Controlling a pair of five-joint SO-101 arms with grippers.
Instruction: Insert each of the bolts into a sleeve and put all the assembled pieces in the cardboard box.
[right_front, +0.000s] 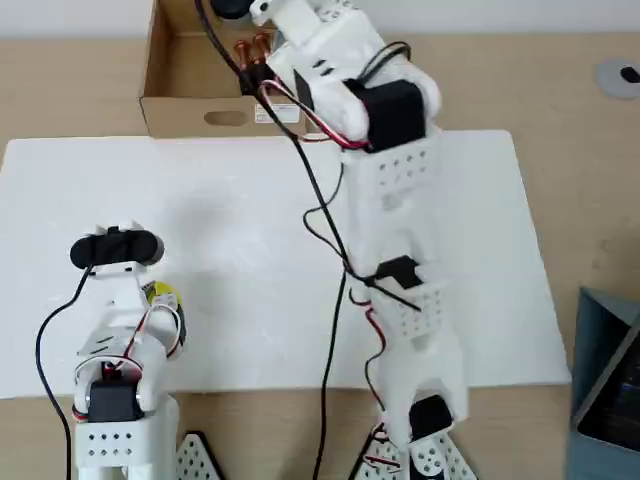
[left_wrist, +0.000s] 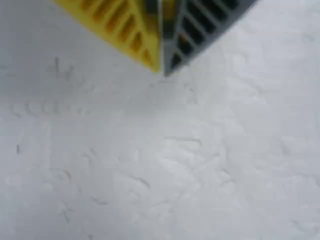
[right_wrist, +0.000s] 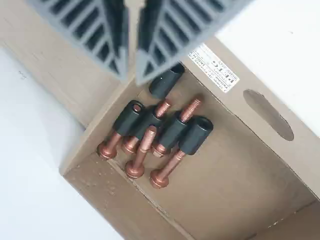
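Bolts (right_wrist: 150, 145), copper-coloured, lie huddled in one corner of the cardboard box (right_wrist: 240, 170), most with black sleeves (right_wrist: 172, 131) on their shanks (the middle one looks bare, as far as I can tell). My right gripper (right_wrist: 133, 75) hangs just above that corner, jaws drawn nearly together with nothing between them. The box sits on the wooden table (right_front: 560, 90), just beyond the far edge of the white mat (left_wrist: 175, 165). My left gripper (left_wrist: 161, 67) is well apart from all this, low over the mat, its yellow and grey tips pinched together on nothing.
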